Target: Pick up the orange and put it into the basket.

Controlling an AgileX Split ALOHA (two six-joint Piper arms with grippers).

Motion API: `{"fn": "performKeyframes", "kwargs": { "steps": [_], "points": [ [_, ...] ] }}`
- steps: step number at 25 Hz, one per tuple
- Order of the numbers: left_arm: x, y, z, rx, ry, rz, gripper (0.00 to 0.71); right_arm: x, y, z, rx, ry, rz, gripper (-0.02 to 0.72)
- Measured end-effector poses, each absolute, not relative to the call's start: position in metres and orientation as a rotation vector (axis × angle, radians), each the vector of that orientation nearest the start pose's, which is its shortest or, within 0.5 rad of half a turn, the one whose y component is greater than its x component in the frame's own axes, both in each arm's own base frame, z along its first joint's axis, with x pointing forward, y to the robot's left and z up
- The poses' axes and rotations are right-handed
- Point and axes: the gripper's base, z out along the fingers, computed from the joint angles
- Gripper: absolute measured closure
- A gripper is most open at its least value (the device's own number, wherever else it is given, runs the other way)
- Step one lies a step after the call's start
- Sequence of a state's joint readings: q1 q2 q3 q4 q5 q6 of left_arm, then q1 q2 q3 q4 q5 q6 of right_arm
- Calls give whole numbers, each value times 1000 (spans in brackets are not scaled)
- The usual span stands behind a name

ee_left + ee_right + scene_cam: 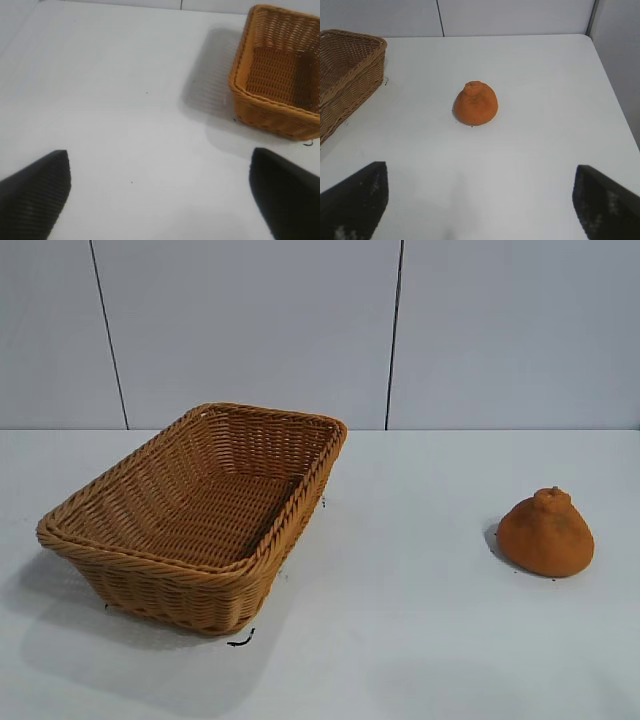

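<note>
Sitting on the white table (400, 640), well off to the right in the exterior view: the orange (546, 533), dull and matte, wide base down, little knob pointing up. Nothing touching it, nothing on top of it. Same deal in the right wrist view, with bare table all round it and a tiny dark speck or two at its base (dirt or marks, hard to say which).

Over on the left side of the table: the basket (110, 502), big woven wicker thing, tan-brown, braided rim, sloped sides, turned at an angle to the table edge. Nothing inside but the weave. Well apart from the orange, plenty of bare table between. A couple of small black marks on the table at its near corner.

Left gripper (160, 192): spread wide, holding nothing, just the two dark fingers (35, 192) showing in its own wrist view, hovering over bare table with the basket off to one side further ahead.

Right gripper (480, 200): also spread wide and holding nothing, fingers (357, 197) framing the view, pointed toward the orange, which sits a fair way ahead and roughly centred between them. A corner of the basket visible at the edge there too.

Neither arm visible in the exterior shot. Behind the table, a plain pale panelled wall (250, 330) with dark seams.
</note>
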State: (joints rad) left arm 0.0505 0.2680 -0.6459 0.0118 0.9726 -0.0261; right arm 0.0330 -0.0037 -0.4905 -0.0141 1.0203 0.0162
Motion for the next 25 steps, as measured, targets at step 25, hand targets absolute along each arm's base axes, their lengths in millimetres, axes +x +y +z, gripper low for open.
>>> {"fn": "performKeyframes", "kwargs": {
  "steps": [25],
  "points": [
    [223,-65,327,308,2378,-139,14,-3,-1,278,-17,2007,16,9]
  ]
}}
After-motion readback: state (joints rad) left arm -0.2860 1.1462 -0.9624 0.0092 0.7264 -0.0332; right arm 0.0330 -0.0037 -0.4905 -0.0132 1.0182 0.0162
